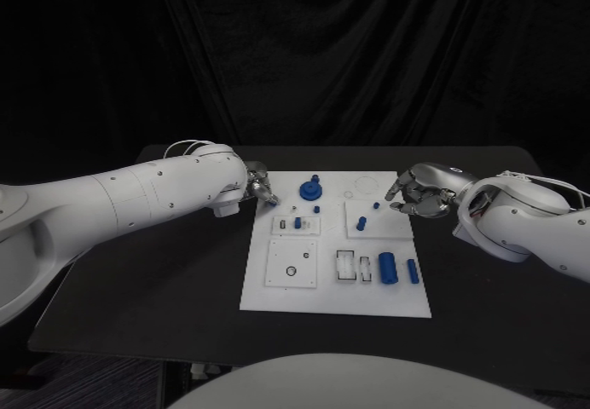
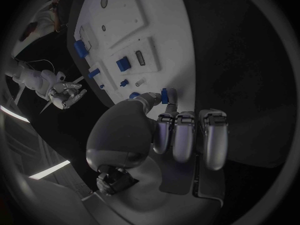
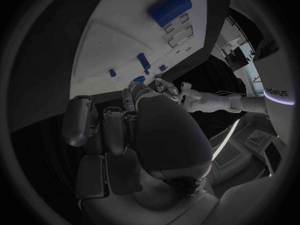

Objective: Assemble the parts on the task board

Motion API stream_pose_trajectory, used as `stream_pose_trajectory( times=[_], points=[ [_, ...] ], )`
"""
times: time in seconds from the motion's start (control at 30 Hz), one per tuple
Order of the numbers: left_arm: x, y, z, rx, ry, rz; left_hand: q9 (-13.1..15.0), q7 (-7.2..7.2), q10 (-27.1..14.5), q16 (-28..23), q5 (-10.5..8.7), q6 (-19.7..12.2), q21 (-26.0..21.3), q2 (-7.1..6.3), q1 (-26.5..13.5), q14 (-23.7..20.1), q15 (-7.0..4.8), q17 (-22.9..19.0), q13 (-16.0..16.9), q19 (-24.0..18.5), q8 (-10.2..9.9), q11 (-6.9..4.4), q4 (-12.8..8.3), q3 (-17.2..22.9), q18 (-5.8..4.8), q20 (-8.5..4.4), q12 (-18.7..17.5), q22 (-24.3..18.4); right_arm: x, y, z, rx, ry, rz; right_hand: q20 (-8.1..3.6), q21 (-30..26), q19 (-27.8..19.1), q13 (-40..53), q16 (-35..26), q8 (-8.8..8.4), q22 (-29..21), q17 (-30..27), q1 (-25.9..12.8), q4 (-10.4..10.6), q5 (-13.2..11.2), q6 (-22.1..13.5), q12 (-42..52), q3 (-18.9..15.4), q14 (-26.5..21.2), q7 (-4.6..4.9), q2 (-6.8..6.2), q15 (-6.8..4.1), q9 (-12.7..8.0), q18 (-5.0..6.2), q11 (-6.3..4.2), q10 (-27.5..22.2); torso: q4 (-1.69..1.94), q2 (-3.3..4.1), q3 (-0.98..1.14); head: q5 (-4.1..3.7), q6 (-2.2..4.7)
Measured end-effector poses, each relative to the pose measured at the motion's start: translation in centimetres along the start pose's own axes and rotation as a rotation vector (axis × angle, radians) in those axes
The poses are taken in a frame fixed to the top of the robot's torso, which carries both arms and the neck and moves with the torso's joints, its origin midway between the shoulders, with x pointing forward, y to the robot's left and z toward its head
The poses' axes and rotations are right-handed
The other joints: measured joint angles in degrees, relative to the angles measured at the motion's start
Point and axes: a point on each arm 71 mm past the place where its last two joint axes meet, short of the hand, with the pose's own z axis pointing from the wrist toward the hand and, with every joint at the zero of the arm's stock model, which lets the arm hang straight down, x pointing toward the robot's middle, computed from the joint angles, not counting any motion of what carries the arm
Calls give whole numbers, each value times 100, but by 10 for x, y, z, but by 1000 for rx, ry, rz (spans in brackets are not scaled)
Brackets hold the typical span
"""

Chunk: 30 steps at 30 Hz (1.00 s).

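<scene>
One white board point(image 1: 277, 290) carries about seven blue parts point(image 1: 386, 267). Two hands: left hand point(image 1: 258, 187) and right hand point(image 1: 418, 198), fingers curled, the left holding a small blue part, the right empty.

A black table point(image 1: 160, 281) carries the white task board point(image 1: 277, 294), which lies flat near its middle, long side running away from the robot. Dark bare tabletop borders the board on both sides, before a black curtain point(image 1: 369, 68).
</scene>
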Motion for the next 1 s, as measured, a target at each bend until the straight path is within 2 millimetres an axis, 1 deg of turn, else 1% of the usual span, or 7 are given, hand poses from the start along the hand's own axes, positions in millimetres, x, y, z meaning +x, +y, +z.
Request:
stream_pose_trajectory(
  times=[0.17, 0.2, 0.3, 0.37, 0.53, 0.7, 1.0],
  points=[
    [5, 3, -10, 21, 1, -32, -21, 4, -16, 0, -29, 40, 0, -32, -33, 14, -14, 0, 0, 0, 0, -16, 23, 23, 0, 0, 0, 0, 0, -1, -1, 4, 2, 0, 0, 0, 0, 0, 0, 0, 0, 0, 0, 0, 0, 0, 0, 0, 0, 0, 0, 0, 0, 0, -21, -21, -1, 0, -1, -31, 0],
    [7, 3, -12, 28, 4, -45, -25, 18, -16, 0, -54, 62, 0, -61, -62, 22, -22, 0, 0, 0, 0, -16, 19, 51, 0, 0, 0, 0, 0, -2, -1, 6, 2, 0, 0, 0, 0, 0, 0, 0, 0, 0, 0, 0, 0, 0, 0, 0, 0, 0, 0, 0, 0, 0, -21, -21, -1, 0, -1, -31, 0],
    [8, 0, -21, 46, 14, -74, -35, -32, -16, 0, -167, 119, 0, -94, -133, 22, -22, 0, 0, 0, -1, -16, -26, 167, 0, 0, 0, 0, 0, -2, -2, 8, 2, 1, 0, 0, 0, 0, -22, 0, 0, 0, 0, 0, 0, 0, 0, 0, 0, 0, 0, 0, 0, 0, -21, -21, -1, 0, -1, -16, 0],
    [8, -3, -26, 55, 19, -88, -46, -38, 4, 0, -232, 125, 0, -64, -163, 1, -42, 0, 0, 0, -1, -36, -33, 175, 0, 0, 0, 0, 0, -2, -2, 10, 3, 1, 0, 0, 0, 1, -22, 0, 0, 0, 0, 0, 0, 0, 0, 0, 0, 0, 0, 0, 1, 0, -21, -21, 0, 0, -1, 0, 0],
    [13, -11, -35, 73, 43, -110, -47, -39, 5, 0, -244, 127, 0, -66, -192, 1, -42, 0, 0, 0, -1, -36, -25, 198, 0, 0, 0, 0, 0, -3, -2, 13, 3, 4, 21, 0, -21, 3, -22, 0, 0, 0, -1, 0, 0, 0, -23, 0, 0, 0, -1, 0, 1, 0, -21, -21, 1, 1, -1, 27, 0],
    [18, -16, -38, 73, 67, -122, -56, -40, 5, 0, -293, 144, 0, -66, -192, 1, -42, 0, 0, 0, -2, -37, -9, 229, 0, 1, 0, 0, 0, -2, -2, 14, 5, 11, 21, -25, -21, 5, -22, 0, 0, 0, -1, 0, 0, 0, -28, 0, 0, 0, -1, 0, 1, 0, -21, -21, 3, -1, 0, 34, 0],
    [24, -15, -36, 54, 83, -129, -59, -39, 5, 0, -342, 145, 0, -50, -222, 1, -42, 0, 0, 0, -35, -36, -31, 253, 0, 1, 0, 0, 0, -2, -1, 15, 6, 19, 21, -25, -21, 0, -22, 0, 0, 0, -1, -16, 0, 0, -28, 15, 0, 0, -1, 0, -4, 0, -21, -21, 14, -2, 3, 24, 0]
  ],
)
